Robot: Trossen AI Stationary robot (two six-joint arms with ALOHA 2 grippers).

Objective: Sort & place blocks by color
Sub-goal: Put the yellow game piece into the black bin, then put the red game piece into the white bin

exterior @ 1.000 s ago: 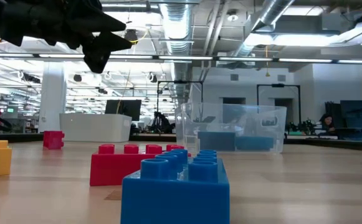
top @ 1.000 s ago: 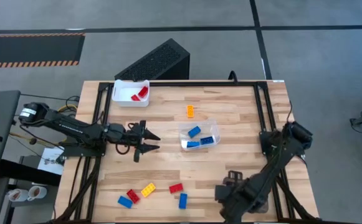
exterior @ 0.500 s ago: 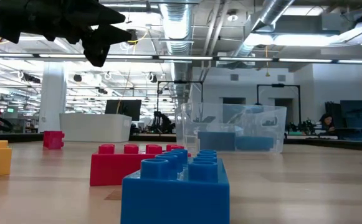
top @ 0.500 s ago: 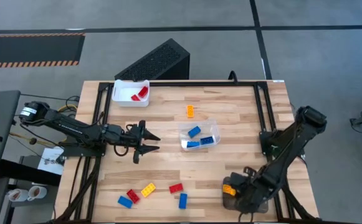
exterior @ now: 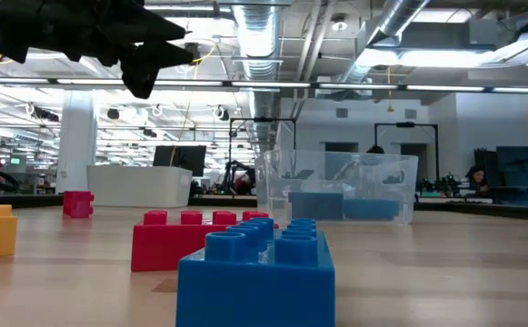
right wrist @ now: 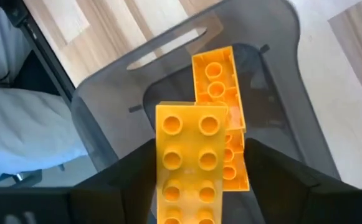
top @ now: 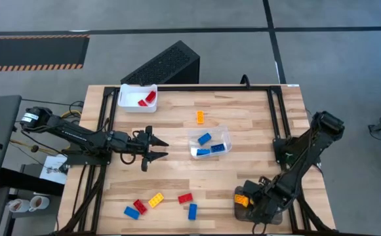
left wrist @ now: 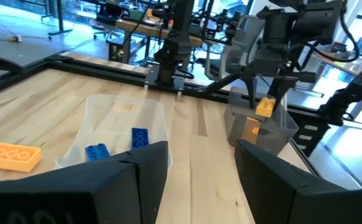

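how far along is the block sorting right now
Partly done. Two red blocks lie in the white tray, blue blocks in the clear tray, and two yellow blocks in the grey bin. In hand: the right claw has another yellow brick between its fingers above that bin. Left: five blocks near the front edge, an orange one mid-table and a red one below the left claw. The left claw hovers open and empty.

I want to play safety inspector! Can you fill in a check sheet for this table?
Surface: wooden table, bare wood.
Job's things: red blocks in white tray; blue blocks in clear tray; seven loose blocks.
Clutter: nothing seen.
Grippers: left gripper open, empty, above the table; right gripper over grey bin, yellow block at its tip.
Cables: wires by left arm's base.
Surroundings: black box behind table.
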